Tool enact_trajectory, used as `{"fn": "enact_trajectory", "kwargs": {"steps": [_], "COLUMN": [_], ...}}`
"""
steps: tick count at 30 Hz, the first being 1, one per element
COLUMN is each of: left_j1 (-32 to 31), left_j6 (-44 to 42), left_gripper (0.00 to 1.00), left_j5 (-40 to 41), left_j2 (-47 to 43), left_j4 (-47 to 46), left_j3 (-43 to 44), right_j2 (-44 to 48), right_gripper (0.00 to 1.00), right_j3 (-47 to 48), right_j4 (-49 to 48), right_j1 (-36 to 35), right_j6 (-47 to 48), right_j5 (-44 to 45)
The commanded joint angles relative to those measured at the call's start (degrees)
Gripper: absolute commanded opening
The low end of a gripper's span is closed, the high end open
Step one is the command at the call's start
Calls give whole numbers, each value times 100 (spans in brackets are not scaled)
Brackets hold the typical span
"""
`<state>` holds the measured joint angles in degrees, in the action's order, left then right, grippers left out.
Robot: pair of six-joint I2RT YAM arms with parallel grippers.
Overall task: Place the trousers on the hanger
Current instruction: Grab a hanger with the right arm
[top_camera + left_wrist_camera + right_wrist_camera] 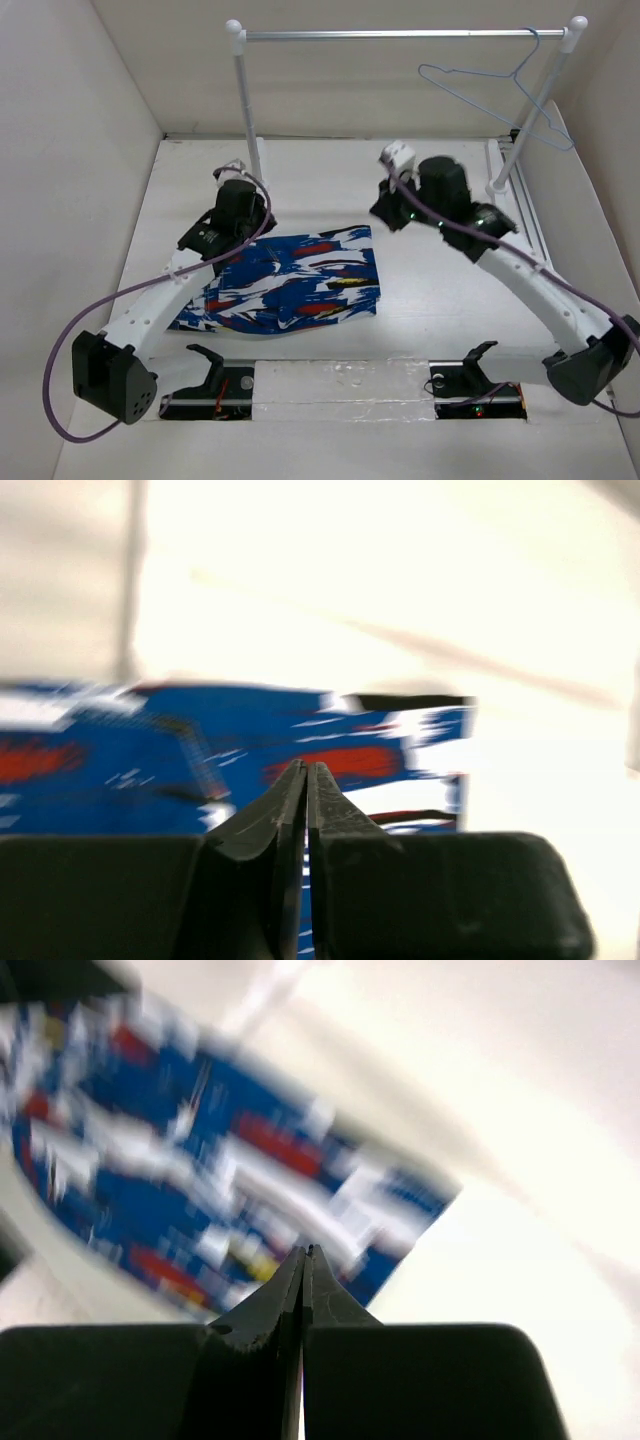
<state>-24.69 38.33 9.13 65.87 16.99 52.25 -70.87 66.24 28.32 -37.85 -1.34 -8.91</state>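
The trousers (290,280), printed blue, white, red and black, lie folded flat on the white table between the two arms. They also show blurred in the left wrist view (150,750) and the right wrist view (200,1170). The light-blue wire hanger (500,95) hangs by its hook from the silver rail at the back right. My left gripper (306,768) is shut and empty, above the trousers' far left edge. My right gripper (306,1251) is shut and empty, above the table right of the trousers' far right corner.
The silver rail (400,35) on two white posts (247,100) spans the back of the table. White walls close in the left, back and right. Two black brackets (210,365) sit at the near edge by the arm bases.
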Motion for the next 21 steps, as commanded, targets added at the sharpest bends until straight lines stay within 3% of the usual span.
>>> {"fn": "enact_trajectory", "kwargs": {"steps": [1, 3, 7, 9, 10, 13, 16, 17, 20, 21], "left_j1": [-481, -1088, -2134, -2855, -3058, -3420, -3481, -3481, -3481, -3481], "left_j6": [-545, -825, -1257, -1415, -1442, -1224, -1055, -1020, -1072, -1099], "left_gripper": [0, 0, 0, 0, 0, 0, 1, 11, 28, 29], "left_j5": [-255, 445, 1017, 1458, 1530, 1217, 346, 83, -121, -165], "left_j2": [188, 260, 1337, 1595, 1787, 1807, 1475, 1386, 1140, 1087], "left_j4": [-144, -240, -4, 146, 155, 33, -546, -792, -943, -935], "left_j3": [819, 1128, 2513, 2833, 2983, 2775, 2013, 1843, 1359, 1271], "right_j2": [-56, -321, -1225, -1727, -1833, -2001, -2044, -2132, -2317, -2395], "right_gripper": [0, 0, 2, 20, 49, 76, 83, 84, 87, 88], "right_j3": [1511, 2606, 4640, 5291, 5642, 5673, 5391, 5330, 5355, 5399], "right_j4": [515, 683, 1384, 1798, 1844, 1827, 1774, 1835, 1853, 1879], "right_j1": [767, 1585, 2903, 3674, 3957, 4960, 5496, 5585, 5823, 5893], "right_j6": [976, 1276, 1837, 1953, 2006, 1972, 2015, 2050, 2182, 2191], "right_j5": [-49, -521, -982, -902, -981, -1455, -1684, -1728, -1825, -1990]}}
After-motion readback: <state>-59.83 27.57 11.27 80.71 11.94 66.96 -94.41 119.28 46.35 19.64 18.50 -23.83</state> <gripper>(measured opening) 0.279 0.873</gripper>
